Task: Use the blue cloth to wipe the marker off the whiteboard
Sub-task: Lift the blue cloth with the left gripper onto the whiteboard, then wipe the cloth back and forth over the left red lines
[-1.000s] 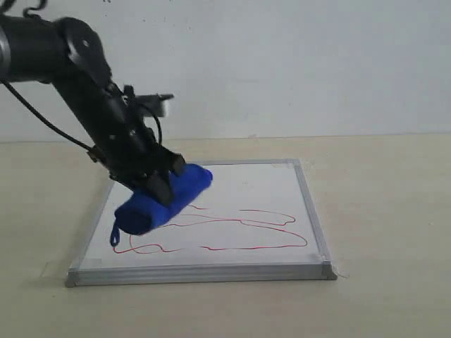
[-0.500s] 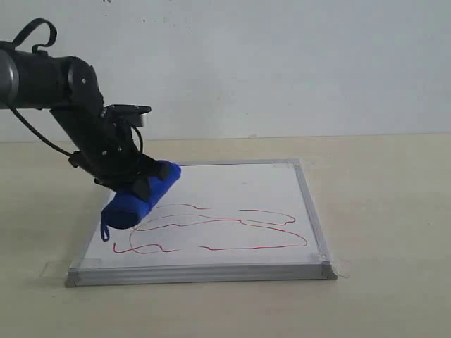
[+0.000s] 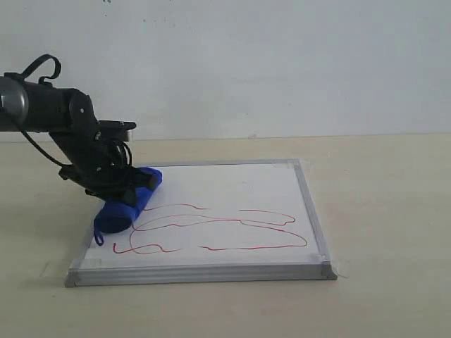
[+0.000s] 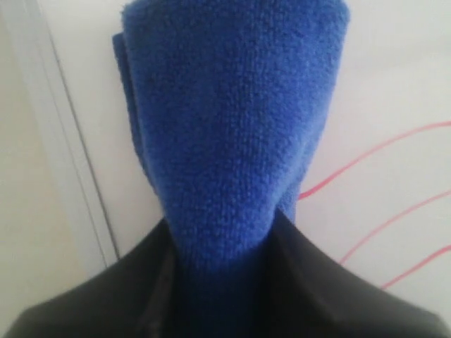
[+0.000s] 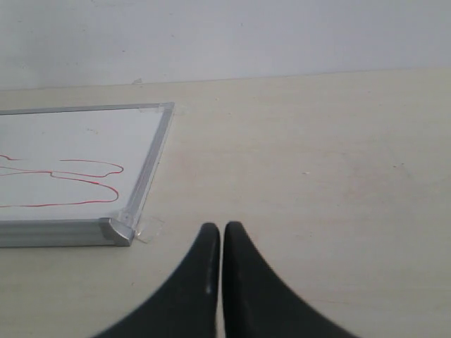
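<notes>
Since the wipe depends on where the red lines lie from the roll, the exterior view matters most: the left gripper [image 3: 130, 196] clamps the blue cloth [image 3: 121, 210] around its middle, low against the whiteboard [image 3: 312, 211] beside its left frame. The roll's long axis runs slantwise from the far side toward the near left corner, and its near end sits just beside the left loops of the marker [image 3: 239, 248]. The scribble stretches away to the right, so the sweep likely has to go rightward, broadside to the roll. From the left wrist view, the blue cloth [image 4: 232, 141] fills the gap between the dark fingers [image 4: 141, 296], which pinch it firmly, with the whiteboard frame [image 4: 42, 105] on one flank and the marker [image 4: 373, 151] on the other. From the right wrist view, the right gripper [image 5: 215, 232] hangs over the table [image 5: 317, 141] with jaws pressed together and nothing between them, off the whiteboard [image 5: 151, 162] past a corner. The left arm is plainly the nearer one.
</notes>
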Robot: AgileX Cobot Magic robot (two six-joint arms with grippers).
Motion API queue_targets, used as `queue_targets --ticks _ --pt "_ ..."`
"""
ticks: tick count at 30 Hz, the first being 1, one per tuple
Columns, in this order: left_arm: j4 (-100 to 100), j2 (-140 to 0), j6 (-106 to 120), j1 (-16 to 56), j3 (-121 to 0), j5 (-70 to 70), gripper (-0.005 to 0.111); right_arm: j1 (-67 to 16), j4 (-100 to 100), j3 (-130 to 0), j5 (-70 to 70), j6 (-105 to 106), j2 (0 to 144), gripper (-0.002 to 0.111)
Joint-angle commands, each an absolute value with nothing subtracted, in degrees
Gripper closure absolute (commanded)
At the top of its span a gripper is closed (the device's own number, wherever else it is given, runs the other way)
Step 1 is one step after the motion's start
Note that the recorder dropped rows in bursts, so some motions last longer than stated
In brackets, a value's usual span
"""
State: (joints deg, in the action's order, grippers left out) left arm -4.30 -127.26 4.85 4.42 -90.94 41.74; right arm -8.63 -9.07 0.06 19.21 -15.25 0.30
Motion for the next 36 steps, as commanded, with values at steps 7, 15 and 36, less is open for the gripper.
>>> queue_targets --ticks 7,15,36 --pt "-1.12 -130.72 3.39 6.54 -90.0 49.9 0.103 -8.53 -9.29 0.0 19.07 -15.06 0.0 0.107" --pt "-1.45 -130.72 4.03 14.53 -90.0 48.4 0.103 -8.53 -9.29 0.0 19.07 -15.06 0.0 0.107" --pt "-7.11 -127.93 6.41 14.71 -90.01 50.12 0.103 -8.53 -9.29 0.0 19.07 -15.06 0.0 0.107"
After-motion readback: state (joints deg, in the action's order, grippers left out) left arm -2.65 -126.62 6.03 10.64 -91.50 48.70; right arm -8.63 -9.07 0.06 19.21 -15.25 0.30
